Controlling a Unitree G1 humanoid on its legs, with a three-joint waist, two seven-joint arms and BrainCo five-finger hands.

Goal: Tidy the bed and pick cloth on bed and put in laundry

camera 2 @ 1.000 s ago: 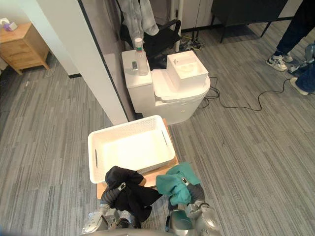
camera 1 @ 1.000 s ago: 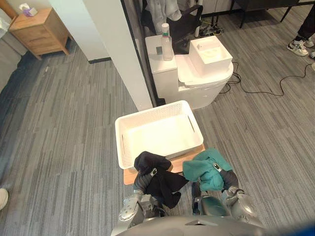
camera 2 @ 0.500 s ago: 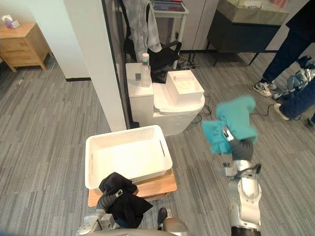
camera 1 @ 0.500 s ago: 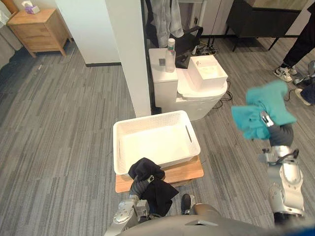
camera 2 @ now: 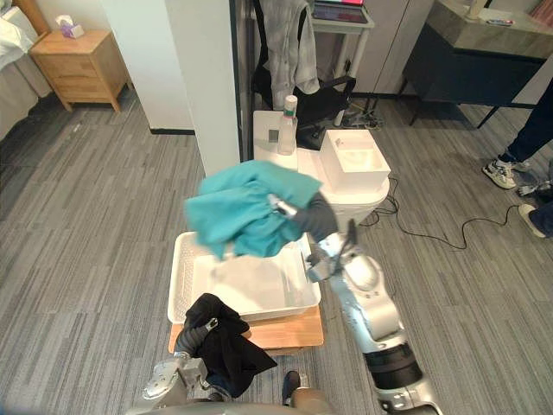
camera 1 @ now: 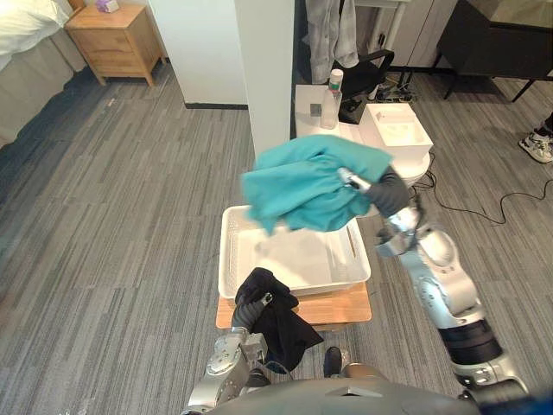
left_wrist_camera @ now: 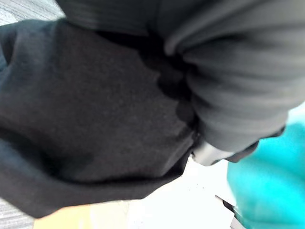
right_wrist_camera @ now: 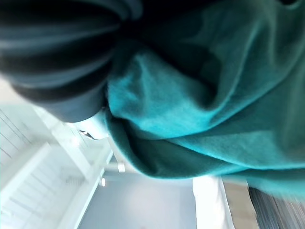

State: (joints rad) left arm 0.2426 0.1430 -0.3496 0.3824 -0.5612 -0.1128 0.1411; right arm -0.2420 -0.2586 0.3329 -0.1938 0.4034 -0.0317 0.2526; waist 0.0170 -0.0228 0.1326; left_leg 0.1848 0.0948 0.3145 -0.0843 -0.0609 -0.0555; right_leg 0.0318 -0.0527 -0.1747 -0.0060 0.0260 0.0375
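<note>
A teal cloth [camera 1: 302,186] hangs in the air over the white laundry basket [camera 1: 226,259], bunched round my right hand [camera 1: 373,187], which is shut on it. In the right wrist view the teal cloth [right_wrist_camera: 214,95] drapes past the hand with the room's walls and ceiling beyond. A black cloth [camera 1: 275,318] dangles at the basket's near edge, gripped by my left hand [camera 1: 251,309]. The left wrist view has the black cloth [left_wrist_camera: 71,119] close against the hand's cover. The basket rests on a low wooden board [camera 1: 350,307].
A white pillar [camera 1: 263,69] stands just behind the basket. Beside it sits a white toilet-shaped unit [camera 1: 406,138] with a bottle [camera 1: 328,86]. A wooden nightstand [camera 1: 112,39] and a bed corner [camera 1: 22,26] lie far left. A person's shoe [camera 1: 537,147] is at the right.
My right arm has swung the teal cloth from out at the right in to above the basket. The left hand keeps the black cloth at the basket's near edge. The camera has shifted.
</note>
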